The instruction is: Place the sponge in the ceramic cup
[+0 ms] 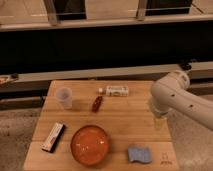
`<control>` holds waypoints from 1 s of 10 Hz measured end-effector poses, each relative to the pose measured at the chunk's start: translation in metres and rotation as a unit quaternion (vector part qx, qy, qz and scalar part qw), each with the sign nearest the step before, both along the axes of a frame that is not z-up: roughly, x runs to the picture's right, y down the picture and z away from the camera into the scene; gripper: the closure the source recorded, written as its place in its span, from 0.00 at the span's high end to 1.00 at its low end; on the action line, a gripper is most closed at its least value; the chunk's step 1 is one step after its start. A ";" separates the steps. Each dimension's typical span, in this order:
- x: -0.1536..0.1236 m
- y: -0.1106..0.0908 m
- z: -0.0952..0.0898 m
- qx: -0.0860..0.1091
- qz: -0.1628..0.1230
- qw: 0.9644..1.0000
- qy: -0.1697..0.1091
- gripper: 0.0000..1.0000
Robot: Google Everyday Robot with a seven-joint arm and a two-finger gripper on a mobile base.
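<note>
The sponge (pixel 139 154), a small blue-grey pad with wavy edges, lies flat near the front right corner of the wooden table (pixel 125 120). At the back left of the table the ceramic cup (pixel 64 97) stands upright, a pale tapered tumbler. My white arm (pixel 175 97) reaches in from the right over the table's right edge. The gripper (pixel 159 122) hangs below it, above the table's right side, behind the sponge and far from the cup. It holds nothing that I can see.
A wide orange bowl (pixel 90 145) sits at the front centre, left of the sponge. A mostly white flat box (pixel 53 136) lies at the front left. A white bottle (pixel 116 90) and a reddish-brown item (pixel 96 103) lie mid-table. A dark ledge runs behind.
</note>
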State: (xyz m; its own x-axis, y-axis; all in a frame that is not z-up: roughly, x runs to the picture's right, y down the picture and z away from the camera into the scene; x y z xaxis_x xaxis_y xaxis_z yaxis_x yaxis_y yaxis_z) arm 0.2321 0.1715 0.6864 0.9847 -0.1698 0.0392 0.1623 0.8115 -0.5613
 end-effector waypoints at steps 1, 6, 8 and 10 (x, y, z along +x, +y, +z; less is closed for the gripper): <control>-0.002 0.002 0.000 -0.001 -0.005 1.000 -0.004 0.80; -0.026 0.042 0.004 -0.019 -0.016 0.999 -0.041 0.80; -0.032 0.055 0.006 -0.024 -0.025 0.998 -0.051 0.80; -0.035 0.062 0.007 -0.028 -0.031 0.997 -0.060 0.80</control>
